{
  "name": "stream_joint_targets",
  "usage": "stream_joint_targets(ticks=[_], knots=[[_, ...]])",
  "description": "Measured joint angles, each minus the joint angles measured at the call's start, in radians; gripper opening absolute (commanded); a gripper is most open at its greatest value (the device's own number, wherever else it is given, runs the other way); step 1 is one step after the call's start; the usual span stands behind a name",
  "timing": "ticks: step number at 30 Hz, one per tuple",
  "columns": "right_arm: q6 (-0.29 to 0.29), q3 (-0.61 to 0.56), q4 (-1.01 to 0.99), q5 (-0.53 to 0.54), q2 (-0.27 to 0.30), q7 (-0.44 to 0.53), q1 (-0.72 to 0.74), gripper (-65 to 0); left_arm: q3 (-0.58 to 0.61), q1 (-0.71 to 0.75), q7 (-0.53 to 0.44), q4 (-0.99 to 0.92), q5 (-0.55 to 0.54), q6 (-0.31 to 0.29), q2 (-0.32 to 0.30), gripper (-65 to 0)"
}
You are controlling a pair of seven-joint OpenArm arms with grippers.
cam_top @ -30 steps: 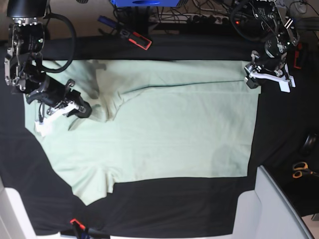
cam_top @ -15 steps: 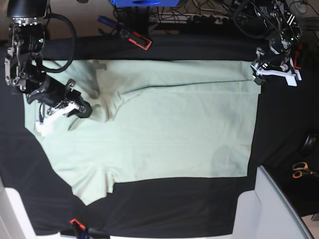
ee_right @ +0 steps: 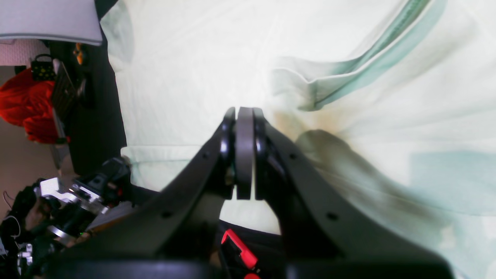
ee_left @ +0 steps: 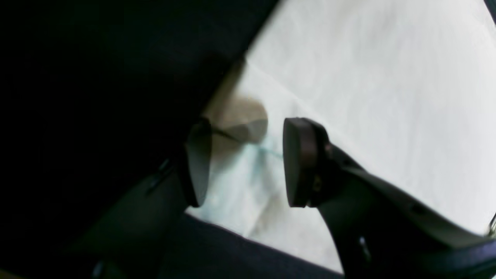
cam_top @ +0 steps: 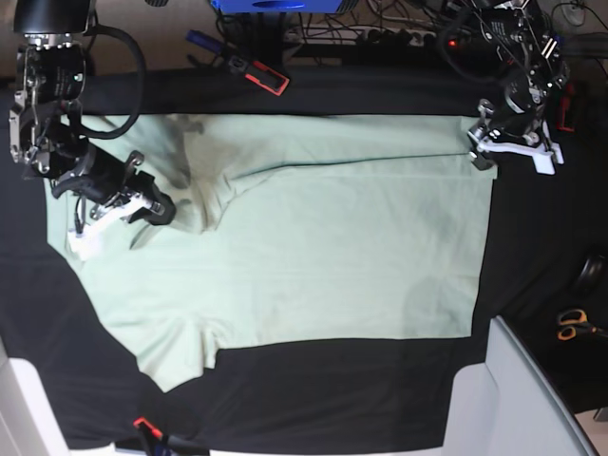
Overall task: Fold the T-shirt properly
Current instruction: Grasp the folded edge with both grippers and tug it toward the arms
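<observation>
Lying flat across the middle of the black table (cam_top: 532, 285), the T-shirt (cam_top: 313, 256) spreads as a wide pale green sheet, with one sleeve sticking out toward 7 o'clock and a folded flap making a diagonal crease from about 10 o'clock toward the centre. In the right wrist view that flap shows a darker green seam along its edge.

At 9 o'clock the right gripper (ee_right: 245, 153) sits over the shirt near the folded sleeve; its jaws are pressed together with no gap, and no cloth can be seen between them. At 2 o'clock the left gripper (ee_left: 242, 162) hangs over the shirt's far corner, its two pads parted with pale cloth showing in the gap below them; the blurred wrist view does not show whether the pads touch the fabric.

Beyond the shirt, a red and black tool (cam_top: 258, 74) lies at 12 o'clock on the table's edge, below a blue box (cam_top: 275, 5). Orange-handled scissors (cam_top: 573, 325) rest at 4 o'clock, beside a grey bin (cam_top: 527, 399).
</observation>
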Motion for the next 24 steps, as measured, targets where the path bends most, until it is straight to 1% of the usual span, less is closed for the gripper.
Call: stream_joint_targets(ticks=[8, 9, 12, 15, 20, 24], knots=[[0.0, 0.001, 0.0, 0.0, 0.0, 0.0, 0.0, -65.0, 0.009, 0.002, -0.002, 0.0, -0.001, 0.0, 0.001, -36.3], [0.0, 0.002, 0.0, 0.0, 0.0, 0.0, 0.0, -65.0, 0.009, 0.0, -0.001, 0.0, 0.0, 0.0, 0.001, -38.5], [0.0, 0.003, 0.0, 0.0, 0.0, 0.0, 0.0, -65.0, 0.009, -0.014, 0.0, -0.001, 0.003, 0.0, -0.002, -48.7], [0.0, 0.003, 0.0, 0.0, 0.0, 0.0, 0.0, -65.0, 0.009, -0.025, -0.001, 0.0, 0.003, -0.001, -0.003, -55.4], [0.0, 0.003, -0.003, 0.0, 0.0, 0.0, 0.0, -65.0, 0.009, -0.047, -0.001, -0.035, 0.006, 0.0, -0.002, -56.4], [0.001, 0.003, -0.056, 0.0, 0.0, 0.0, 0.001, -65.0, 0.009, -0.055, -0.002, -0.069, 0.003, -0.001, -0.001, -57.9]])
